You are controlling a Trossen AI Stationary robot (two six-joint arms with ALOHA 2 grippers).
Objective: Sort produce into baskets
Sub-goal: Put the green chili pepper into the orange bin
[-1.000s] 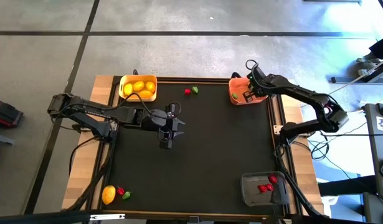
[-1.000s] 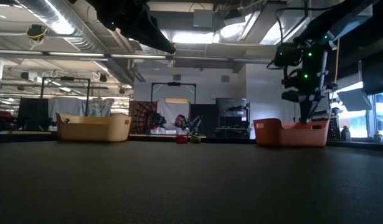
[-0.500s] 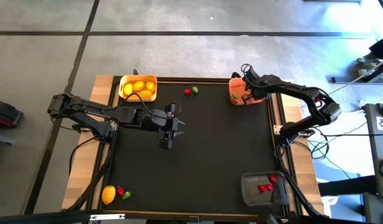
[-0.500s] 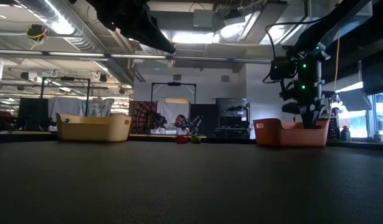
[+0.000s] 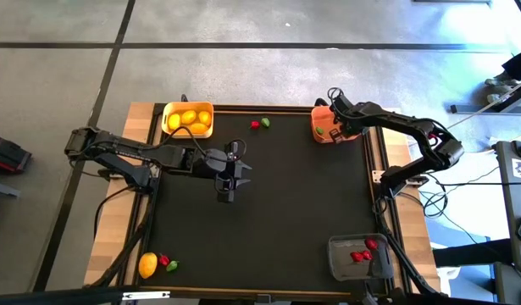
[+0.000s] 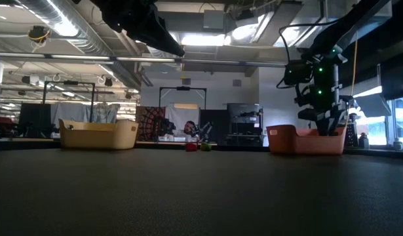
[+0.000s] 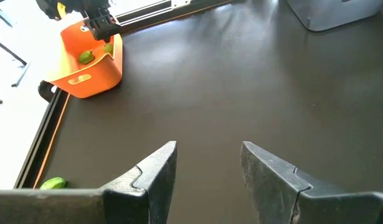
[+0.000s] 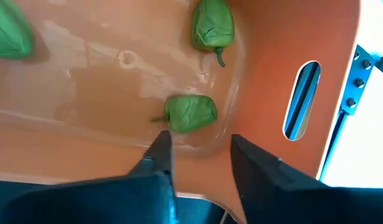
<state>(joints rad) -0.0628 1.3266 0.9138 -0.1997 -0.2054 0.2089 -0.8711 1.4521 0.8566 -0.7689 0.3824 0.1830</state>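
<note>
My right gripper [image 8: 200, 152] hangs open inside the orange-red basket [image 5: 327, 127] at the table's far right, fingers pointing steeply down. A green piece [image 8: 190, 113] lies on the basket floor just beyond its fingertips, and two more green pieces [image 8: 212, 25] [image 8: 4, 34] lie farther off. My left gripper [image 7: 207, 168] hovers open over the middle of the table, with nothing between its fingers. The yellow basket [image 5: 188, 119] holds several lemons. The dark grey basket [image 5: 357, 257] holds red pieces.
A loose red piece [image 5: 255, 124] and a green one [image 5: 265, 122] lie near the far edge between the yellow and orange-red baskets. A lemon [image 5: 147, 265], a red piece [image 5: 164, 261] and a green piece [image 5: 172, 266] lie at the near left corner.
My right gripper has gone down into the orange-red basket, shifting a little toward the table's left, and has then kept still there.
</note>
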